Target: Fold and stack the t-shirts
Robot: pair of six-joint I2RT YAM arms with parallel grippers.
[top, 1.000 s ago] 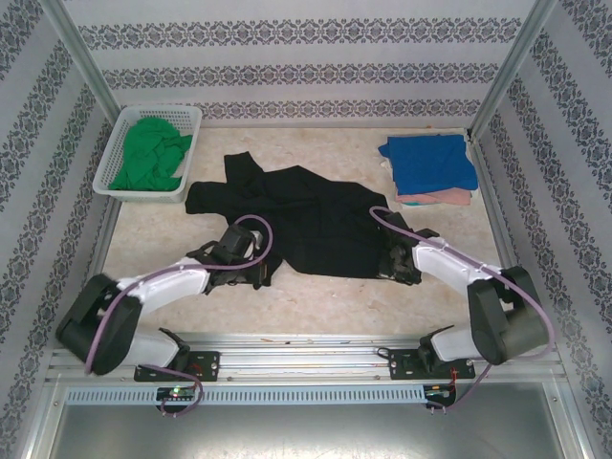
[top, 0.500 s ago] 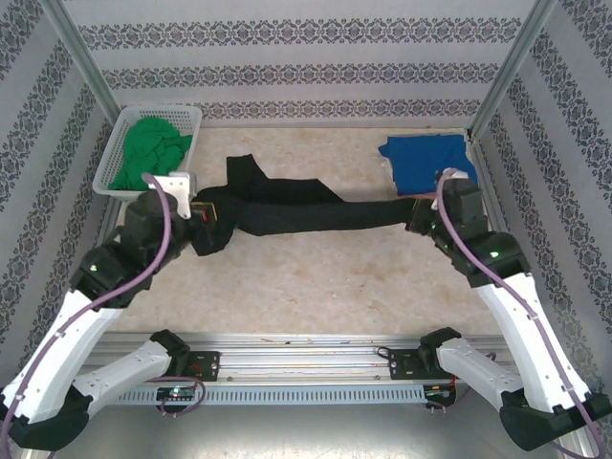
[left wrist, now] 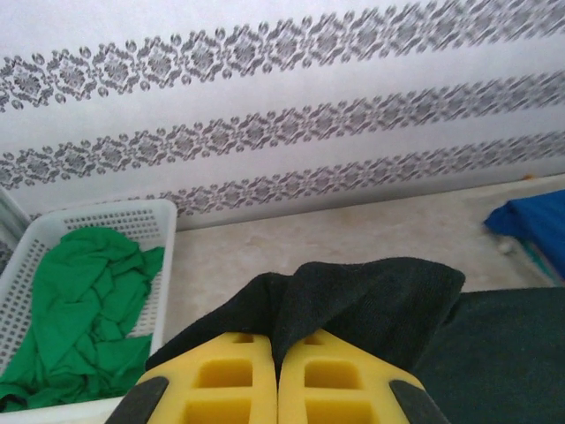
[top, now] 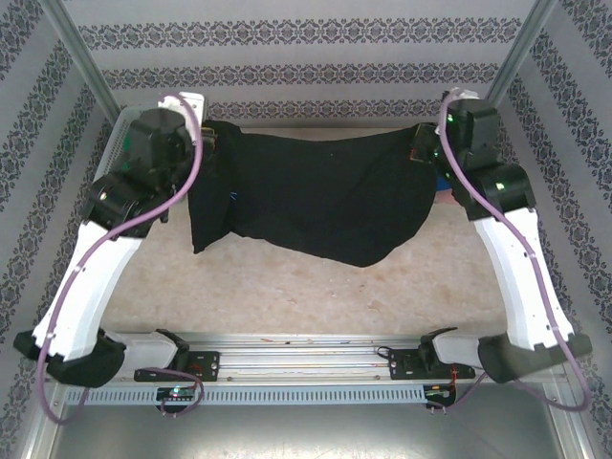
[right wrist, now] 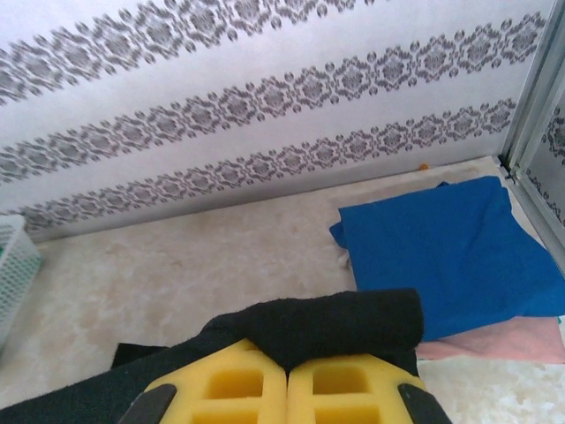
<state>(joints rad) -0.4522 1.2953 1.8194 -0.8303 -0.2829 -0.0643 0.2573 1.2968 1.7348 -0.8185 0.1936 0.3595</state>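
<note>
Black t-shirt point(top: 316, 196) hangs spread over the table point(top: 287, 296), left gripper point(top: 207, 142) pinching its 10 o'clock corner, right gripper point(top: 421, 145) pinching its 2 o'clock corner

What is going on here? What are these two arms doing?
The two arms hold a black t-shirt spread out between them, above the table. The left claw is shut on one upper end, the right claw on the other. A green t-shirt lies in the white basket; a blue t-shirt rests on a pink t-shirt.
</note>
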